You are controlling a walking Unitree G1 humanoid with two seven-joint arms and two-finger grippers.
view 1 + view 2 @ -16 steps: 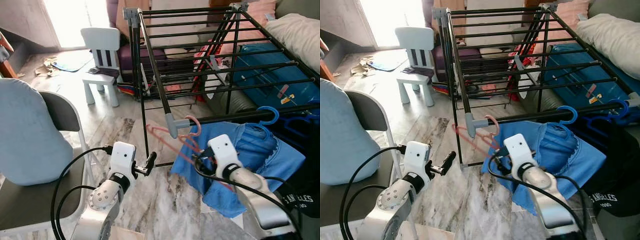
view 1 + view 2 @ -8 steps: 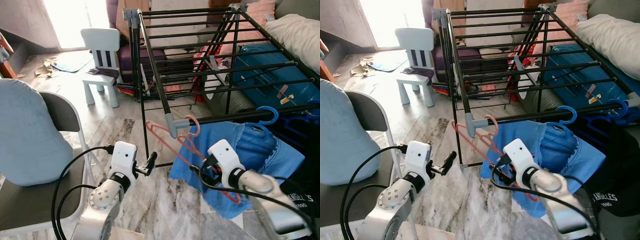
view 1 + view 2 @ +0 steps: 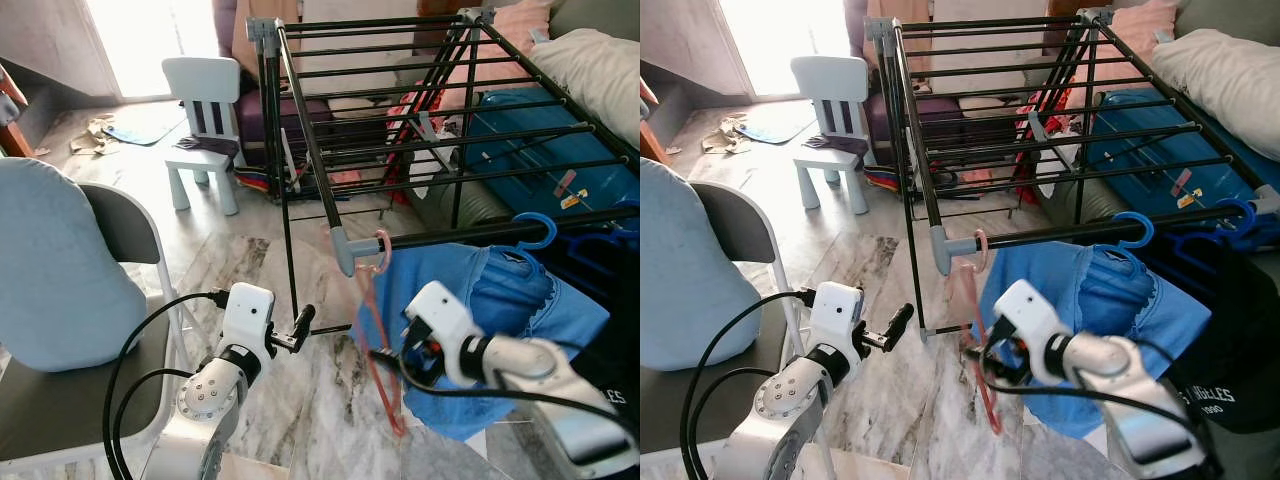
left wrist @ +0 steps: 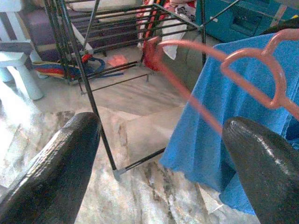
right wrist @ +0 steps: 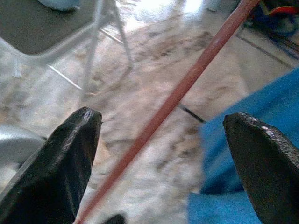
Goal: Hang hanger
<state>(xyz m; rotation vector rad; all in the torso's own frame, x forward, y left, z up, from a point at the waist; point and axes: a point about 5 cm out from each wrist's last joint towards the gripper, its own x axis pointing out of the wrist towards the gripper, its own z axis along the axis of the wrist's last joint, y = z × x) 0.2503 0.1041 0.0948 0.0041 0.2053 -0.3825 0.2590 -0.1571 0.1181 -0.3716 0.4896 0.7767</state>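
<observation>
The pink hanger (image 3: pixel 376 330) hangs by its hook from the near black rail of the drying rack (image 3: pixel 440 150), just beside the grey corner joint, with its body dangling down over the marble floor (image 3: pixel 300 400). The right end effector (image 3: pixel 992 362) sits low beside the hanger's lower part; in the right wrist view its two black fingers (image 5: pixel 70 154) are spread wide apart, released, and the hanger's thin pink bar (image 5: pixel 187 84) runs through the gap between them without touching either. A blue garment (image 3: pixel 510 300) hangs on a blue hanger (image 3: pixel 535 230) from the same rail, directly behind and to the right of that end effector.

The left end effector (image 3: pixel 303 322) hovers to the left of the rack's near leg, well apart from the pink hanger. Its fingers (image 4: pixel 56 163) are also spread, grasping nothing, with the pink hanger and blue garment ahead of them. Left of that arm stands a folding chair (image 3: pixel 120 250) with a pale blue cushion (image 3: pixel 55 270); farther ahead of it is a small white child's chair (image 3: pixel 203 110).
</observation>
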